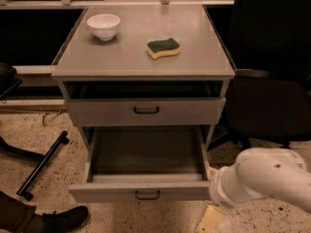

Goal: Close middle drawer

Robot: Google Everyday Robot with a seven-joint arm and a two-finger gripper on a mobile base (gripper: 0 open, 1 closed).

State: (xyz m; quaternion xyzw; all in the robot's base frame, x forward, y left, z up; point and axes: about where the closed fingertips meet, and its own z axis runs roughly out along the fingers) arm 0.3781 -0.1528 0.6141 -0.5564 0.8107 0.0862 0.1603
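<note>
The middle drawer (107,192) stood pulled far out of the grey cabinet (141,38), under the upper drawer (97,111). The gripper (210,219) hung low, just beside the drawer front's right end — spread wide open.

There's the arm (265,178): smooth, white, rounded, with a ribbed collar (219,194); the gripper (210,220), possibly cream-coloured, sits at the bottom edge.
</note>
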